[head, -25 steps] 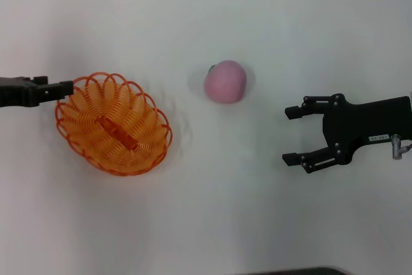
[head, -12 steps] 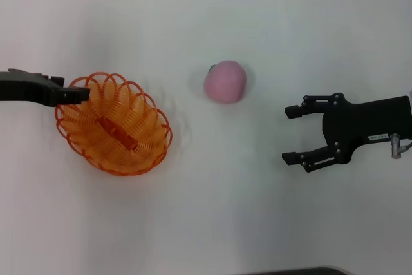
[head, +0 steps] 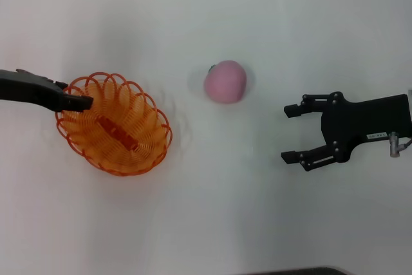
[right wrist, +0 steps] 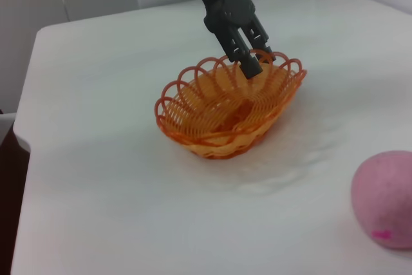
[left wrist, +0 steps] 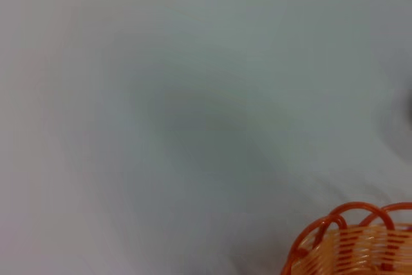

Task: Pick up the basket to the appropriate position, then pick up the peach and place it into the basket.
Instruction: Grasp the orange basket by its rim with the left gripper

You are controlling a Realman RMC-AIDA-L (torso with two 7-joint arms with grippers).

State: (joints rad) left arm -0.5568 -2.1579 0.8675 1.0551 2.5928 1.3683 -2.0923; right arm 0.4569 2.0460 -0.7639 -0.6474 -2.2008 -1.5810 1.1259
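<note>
The orange basket (head: 114,123) sits on the white table at the left; it also shows in the right wrist view (right wrist: 228,111), and its rim shows in the left wrist view (left wrist: 354,243). My left gripper (head: 82,102) is at the basket's left rim. In the right wrist view the left gripper (right wrist: 259,64) points down, its fingers slightly apart astride the rim. The pink peach (head: 225,82) lies to the right of the basket, apart from it; it also shows in the right wrist view (right wrist: 386,198). My right gripper (head: 291,134) is open and empty, right of the peach.
The white table (head: 212,210) carries nothing else. Its edge and a rounded corner (right wrist: 26,140) show in the right wrist view, beyond the basket's side.
My left gripper has moved right and down from outside the basket's left edge onto its rim. The basket, the peach and the right arm have not moved.
</note>
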